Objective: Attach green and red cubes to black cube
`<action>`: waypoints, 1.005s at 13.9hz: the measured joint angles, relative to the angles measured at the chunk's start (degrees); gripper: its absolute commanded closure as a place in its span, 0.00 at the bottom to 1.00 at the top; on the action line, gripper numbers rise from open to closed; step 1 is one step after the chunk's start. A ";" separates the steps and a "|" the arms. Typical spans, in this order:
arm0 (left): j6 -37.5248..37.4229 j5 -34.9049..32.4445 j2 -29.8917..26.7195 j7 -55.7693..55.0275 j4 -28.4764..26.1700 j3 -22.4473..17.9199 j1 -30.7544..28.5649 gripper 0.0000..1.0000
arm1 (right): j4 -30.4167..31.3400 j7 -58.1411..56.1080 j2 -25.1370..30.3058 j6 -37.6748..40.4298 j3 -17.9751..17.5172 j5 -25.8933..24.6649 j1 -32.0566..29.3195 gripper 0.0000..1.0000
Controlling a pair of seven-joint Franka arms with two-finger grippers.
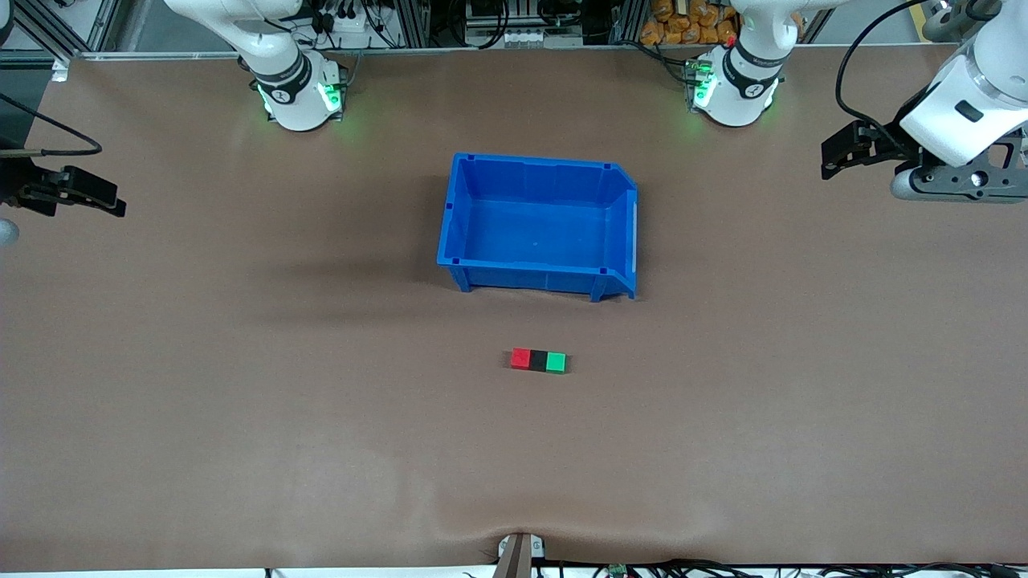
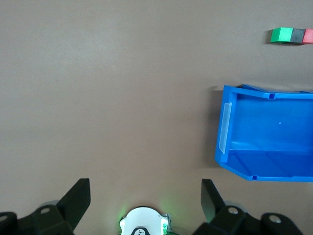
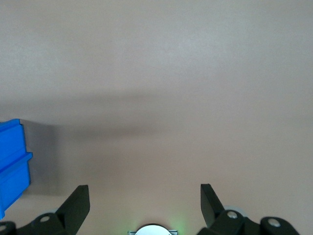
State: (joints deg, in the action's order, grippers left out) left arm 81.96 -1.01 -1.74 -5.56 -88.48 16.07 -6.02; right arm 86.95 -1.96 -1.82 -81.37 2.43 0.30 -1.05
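Brown matting covers the table [image 1: 241, 401]. On it a small red cube [image 1: 520, 358], a small matte black cube [image 1: 537, 360] and a small green cube [image 1: 556, 362] sit touching in one row, black in the middle, nearer the front camera than the large blue plastic bin [image 1: 458, 209]. The left arm waits and the right arm moves slowly, both well apart from the cubes. Left gripper [image 2: 145, 197] hangs over bare mat at its own end, fingers [image 2: 210, 197] spread wide, gripping nothing. Right gripper [image 3: 145, 196] hangs likewise at its end, fingers [image 3: 78, 199] spread, empty.
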 measured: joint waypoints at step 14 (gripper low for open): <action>0.00 0.00 0.00 0.01 0.00 0.02 0.01 0.00 | 4.04 0.00 3.54 -4.34 -0.05 0.05 0.00 0.00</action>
State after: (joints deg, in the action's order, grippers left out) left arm 81.96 -1.01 -1.74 -5.56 -88.48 16.09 -6.01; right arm 90.99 -1.96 1.72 -85.71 2.38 0.35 -1.05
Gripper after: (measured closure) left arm 0.000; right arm 0.000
